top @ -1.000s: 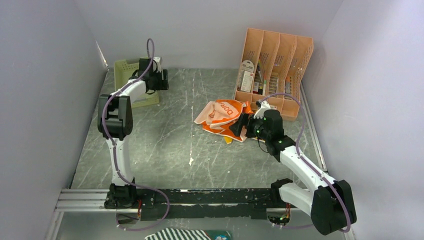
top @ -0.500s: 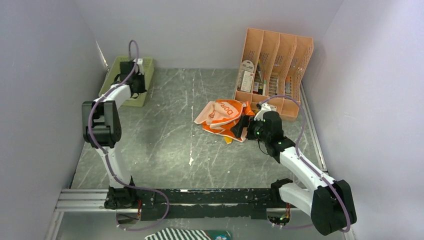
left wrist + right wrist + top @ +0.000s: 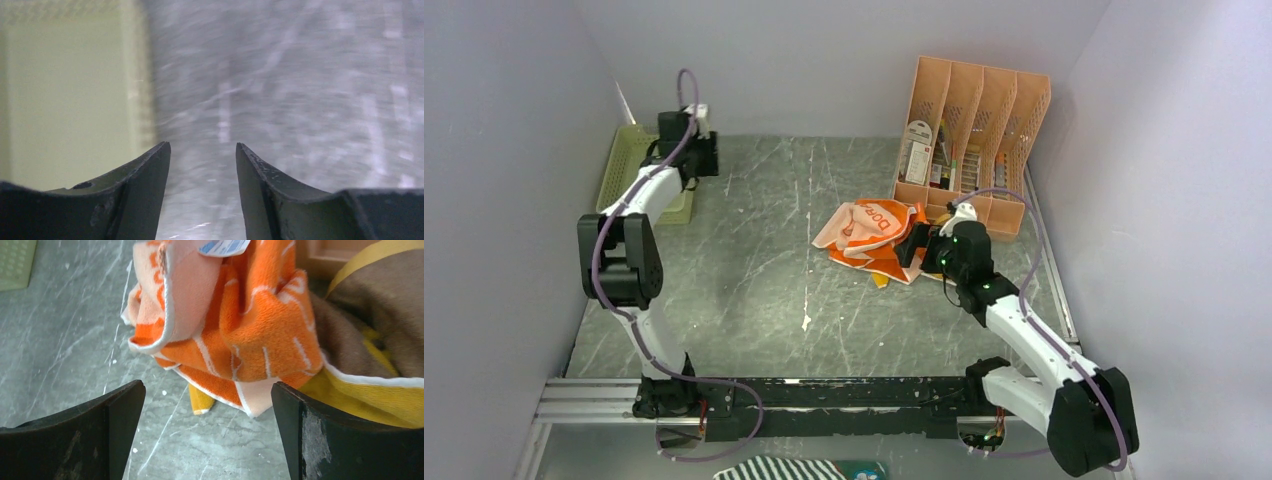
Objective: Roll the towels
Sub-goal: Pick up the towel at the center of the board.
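- The orange towel (image 3: 864,235) lies crumpled in a heap on the worktop (image 3: 754,290), right of centre and toward the far right corner; its peach face is folded upward and shows part of the orange lettering; in the right wrist view its orange folds (image 3: 250,325) carry white lines, and a white label sits at the top of the heap.
- The yellow-tan towel (image 3: 365,395) lies bunched against the right side of the orange one, touching it; a brown face with a white-edged yellow border shows in the right wrist view; from above only a small yellow corner (image 3: 880,280) shows at the near edge of the heap.
- The right gripper (image 3: 912,246) hovers well above the worktop at the right side of the heap, pointing left at it; its fingers (image 3: 115,425) stand spread wide, with the near edge of the towels lying ahead of the tips; it has hold of nothing.
- A peach file organizer (image 3: 974,100) stands upright just behind the towels at the far right corner, with small items in its slots.
- The left gripper (image 3: 706,155) is well apart from the towels, raised near the far left corner; its fingers (image 3: 145,180) stand partly apart with bare worktop between them, gripping nothing; the left wrist view is blurred.
- A pale green basket (image 3: 629,165) sits at the far left corner along the left edge, just beside the left gripper.
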### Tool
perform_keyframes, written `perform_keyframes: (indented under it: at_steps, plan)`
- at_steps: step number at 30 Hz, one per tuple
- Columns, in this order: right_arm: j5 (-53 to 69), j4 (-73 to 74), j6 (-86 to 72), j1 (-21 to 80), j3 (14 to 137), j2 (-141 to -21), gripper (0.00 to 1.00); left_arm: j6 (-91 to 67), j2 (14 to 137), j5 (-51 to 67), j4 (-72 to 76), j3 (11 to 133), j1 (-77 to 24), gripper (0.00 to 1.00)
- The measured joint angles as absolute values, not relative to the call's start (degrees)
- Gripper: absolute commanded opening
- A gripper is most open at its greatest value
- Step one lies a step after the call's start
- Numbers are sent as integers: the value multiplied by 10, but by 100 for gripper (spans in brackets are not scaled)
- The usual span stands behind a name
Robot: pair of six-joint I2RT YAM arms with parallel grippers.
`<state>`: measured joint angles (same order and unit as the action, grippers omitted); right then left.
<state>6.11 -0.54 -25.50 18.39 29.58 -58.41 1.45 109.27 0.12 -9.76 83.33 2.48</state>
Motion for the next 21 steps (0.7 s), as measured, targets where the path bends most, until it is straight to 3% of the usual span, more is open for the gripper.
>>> perform_keyframes:
  at_steps: [2, 3, 4, 8, 12, 19, 21]
  plan:
    - [38, 0, -258, 184, 296, -562, 100, 21, 1064, 8, -98, 829, -25, 79]
    - [28, 4, -260, 184, 296, -548, 100, 22, 1050, 15, -95, 825, -49, 95]
    - [13, 8, -262, 184, 297, -532, 100, 22, 1029, 31, -78, 811, -81, 100]
    - [-18, 13, -266, 176, 308, -466, 100, -1, 955, 172, 39, 725, -203, 100]
    - [-27, 12, -275, 147, 321, -421, 100, -11, 1002, 275, 107, 700, -277, 100]
    - [-40, 16, -289, 138, 321, -361, 100, -4, 1165, 269, 104, 741, -386, 99]
    - [-41, 17, -290, 138, 321, -354, 100, -5, 1200, 257, 105, 762, -406, 66]
